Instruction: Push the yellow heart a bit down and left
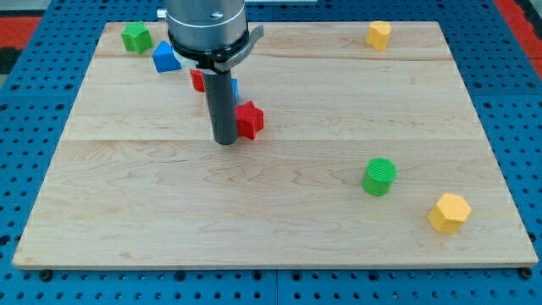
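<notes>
Where red star [250,119] sits, my tip [226,141] touches its left.

Red star [249,119], green cylinder [379,176], pale wooden board [279,220].

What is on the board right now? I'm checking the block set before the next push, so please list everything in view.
Green block: 1, green, top left corner, shape unclear.
Blue block: 1, blue, just below and right of the green one.
Red block: 1, red, mostly hidden behind the rod.
Second blue block: 1, blue, a sliver showing right of the rod.
Red star: 1, red, against the rod's right side.
Yellow heart: 1, yellow, top right.
Green cylinder: 1, green, lower right.
Yellow hexagon: 1, yellow, lower right corner.
Wooden board: 1, light wood, on a blue pegboard.
My tip: 1, dark, left of the red star, far from the yellow heart.
</notes>
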Motion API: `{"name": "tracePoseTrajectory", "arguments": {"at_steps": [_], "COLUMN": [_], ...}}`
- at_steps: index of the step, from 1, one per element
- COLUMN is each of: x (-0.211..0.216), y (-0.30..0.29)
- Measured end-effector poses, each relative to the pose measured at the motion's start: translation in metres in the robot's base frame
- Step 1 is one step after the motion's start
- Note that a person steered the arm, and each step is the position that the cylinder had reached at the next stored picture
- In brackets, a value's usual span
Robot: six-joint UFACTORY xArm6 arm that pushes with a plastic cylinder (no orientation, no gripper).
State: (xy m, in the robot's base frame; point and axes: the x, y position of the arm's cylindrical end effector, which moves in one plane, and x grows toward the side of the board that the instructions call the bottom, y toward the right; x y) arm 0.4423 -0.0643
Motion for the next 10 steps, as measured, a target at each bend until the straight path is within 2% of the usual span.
{"name": "tracePoseTrajectory", "arguments": {"at_steps": [2, 3, 4, 6, 7, 8, 9, 10], "x": [-0.005, 0.005, -0.032, -0.184, -0.235, -0.233, -0.205, -0.188], "y": [0.036, 0.144, 0.248, 0.357, 0.329, 0.243, 0.201, 0.207]}}
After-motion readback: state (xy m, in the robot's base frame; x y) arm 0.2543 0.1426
